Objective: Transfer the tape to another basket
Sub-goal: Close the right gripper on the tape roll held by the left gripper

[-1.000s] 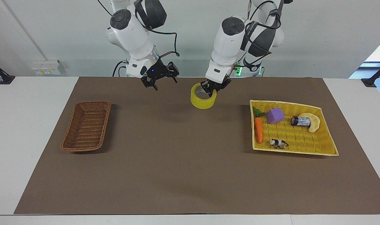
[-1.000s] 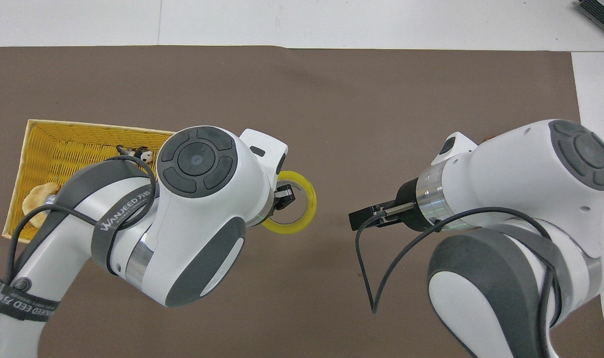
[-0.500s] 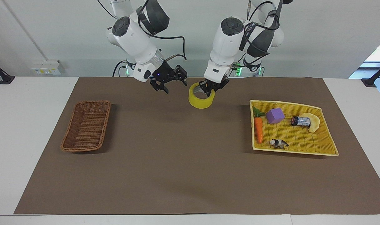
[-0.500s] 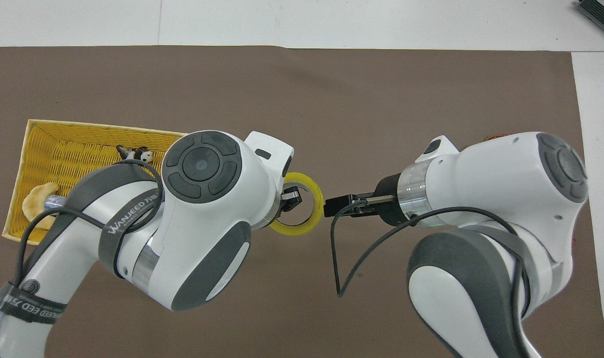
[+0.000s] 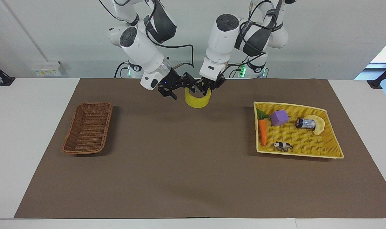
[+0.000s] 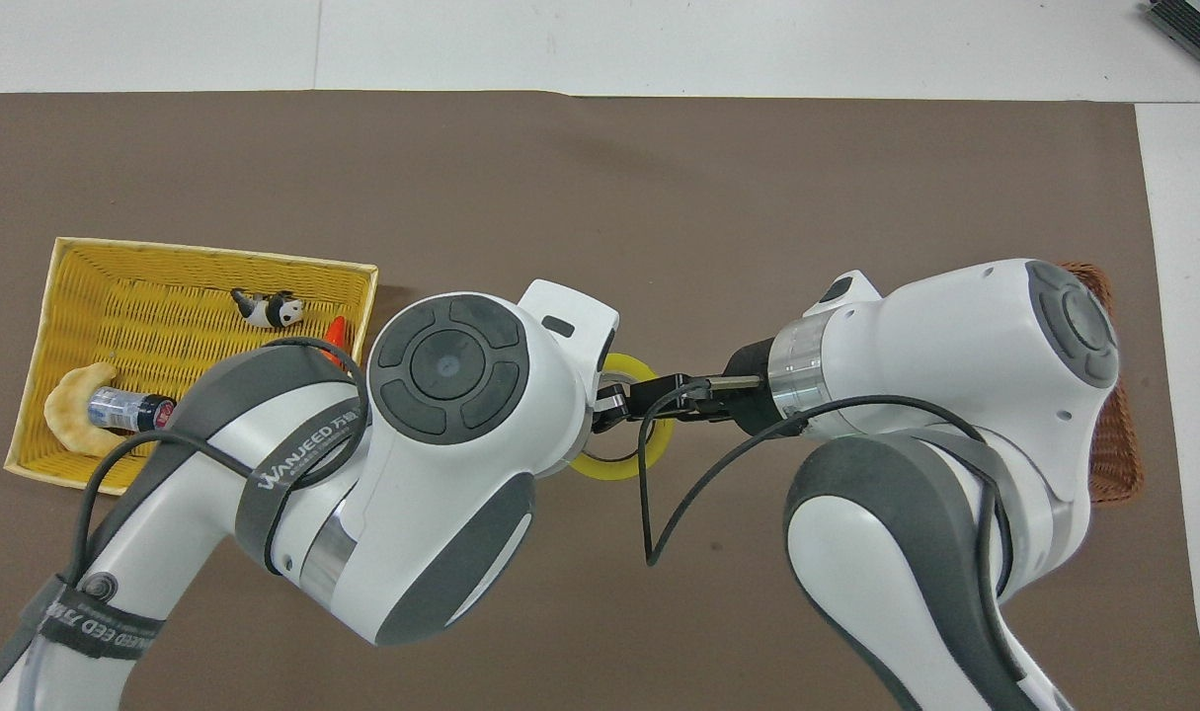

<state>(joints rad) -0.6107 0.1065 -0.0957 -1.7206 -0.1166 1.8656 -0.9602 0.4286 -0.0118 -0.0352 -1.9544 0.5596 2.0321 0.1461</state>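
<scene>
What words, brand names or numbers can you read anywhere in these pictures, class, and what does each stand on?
"WANJEED": on the grey strap around the left arm, overhead view.
Second strap lower on that arm: likely "WANJEED" again, upside down.
Battery label in the yellow tray: too small to read.

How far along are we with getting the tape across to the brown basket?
Done: the tape is out of the yellow tray, held in the air by the left end effector. In hand: a handover, with the open right end effector at the roll's rim. Left: the right arm must grip it and carry it to the empty brown basket.
</scene>
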